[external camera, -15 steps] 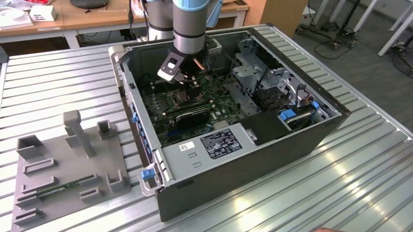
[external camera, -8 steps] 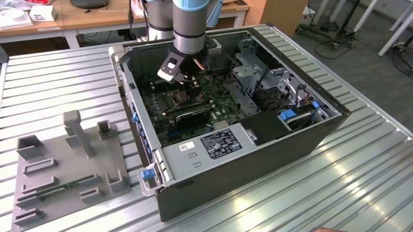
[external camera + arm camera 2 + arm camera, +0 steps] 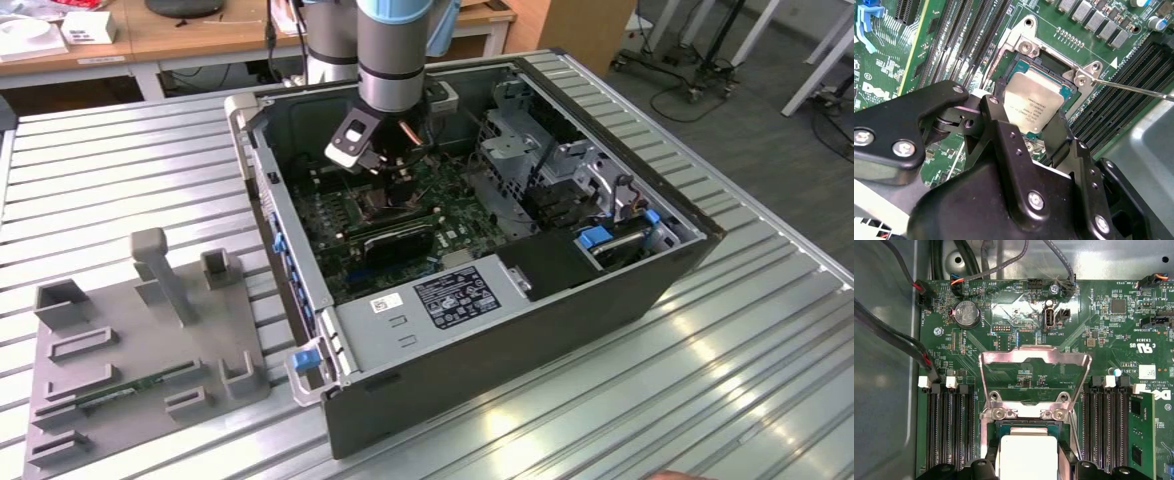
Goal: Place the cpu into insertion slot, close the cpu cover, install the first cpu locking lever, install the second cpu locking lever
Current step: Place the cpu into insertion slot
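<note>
The cpu (image 3: 1034, 97) is hanging flat, pale metal top upward, directly over the insertion slot (image 3: 1023, 50), and in both wrist views the gripper (image 3: 1030, 107) is pinching it narrowly by two opposite edges, its black fingers (image 3: 998, 97) pressing against the chip's sides. Whether the chip is already resting in the socket or hovering just above it, I cannot tell. The step in hand is looking like the placement itself, and doing it well is depending on keeping the chip level and square to the slot's silvery rim, going straight down rather than sliding sideways across the pin grid, and letting it drop in under almost no force. In the first wrist view the cpu cover (image 3: 1034, 356) is standing tipped up and back from the socket on its hinge, leaving the opening free, so the fingers are working clear of it. A thin locking lever (image 3: 1134, 89) is sticking out to one side, apart from the fingers. Long black memory slots (image 3: 946, 430) are flanking the socket on both sides, and the whole board is lying inside the open computer case (image 3: 534, 320) on the slatted metal counter (image 3: 120, 150)
</note>
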Action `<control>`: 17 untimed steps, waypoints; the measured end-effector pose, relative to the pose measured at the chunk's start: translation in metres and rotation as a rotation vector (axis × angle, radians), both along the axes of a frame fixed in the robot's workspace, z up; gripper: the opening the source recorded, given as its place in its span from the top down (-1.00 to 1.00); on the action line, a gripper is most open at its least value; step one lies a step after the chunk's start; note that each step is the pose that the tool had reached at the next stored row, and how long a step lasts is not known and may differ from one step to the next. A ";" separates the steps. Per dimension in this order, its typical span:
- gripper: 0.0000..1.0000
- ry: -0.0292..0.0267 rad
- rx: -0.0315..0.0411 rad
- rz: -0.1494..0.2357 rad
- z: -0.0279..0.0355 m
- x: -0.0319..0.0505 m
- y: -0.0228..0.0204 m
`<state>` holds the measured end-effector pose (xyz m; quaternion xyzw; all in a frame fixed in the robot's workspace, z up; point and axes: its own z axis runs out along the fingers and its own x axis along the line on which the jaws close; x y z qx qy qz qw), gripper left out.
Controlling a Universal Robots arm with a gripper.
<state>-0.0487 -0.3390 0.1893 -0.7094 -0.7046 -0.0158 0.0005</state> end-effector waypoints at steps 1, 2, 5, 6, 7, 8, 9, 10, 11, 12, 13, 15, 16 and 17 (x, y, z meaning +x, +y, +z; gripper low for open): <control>-0.08 0.0000 0.0001 0.000 0.0000 0.0000 0.0000; -0.08 0.0000 0.0001 0.000 0.0000 0.0000 0.0000; -0.08 -0.0001 0.0001 0.000 0.0000 0.0000 0.0000; -0.08 0.0000 0.0001 0.000 0.0000 0.0000 0.0000; -0.08 -0.0001 0.0001 0.000 -0.0001 0.0000 0.0000; -0.08 -0.0001 0.0001 0.000 0.0000 0.0000 0.0000; -0.08 -0.0003 0.0002 -0.001 -0.0001 0.0000 0.0000; -0.10 -0.0012 0.0010 -0.001 -0.0004 0.0002 0.0002; -0.16 -0.0024 0.0035 -0.001 -0.0012 0.0004 0.0006; -0.16 -0.0015 0.0024 -0.001 -0.0009 0.0003 0.0005; -0.33 -0.0006 0.0010 -0.001 -0.0004 0.0001 0.0002; -0.33 -0.0002 0.0003 -0.001 -0.0001 0.0001 0.0000; -0.33 -0.0001 0.0002 -0.001 -0.0001 0.0000 0.0000; -0.33 -0.0002 0.0003 -0.001 -0.0001 0.0000 0.0000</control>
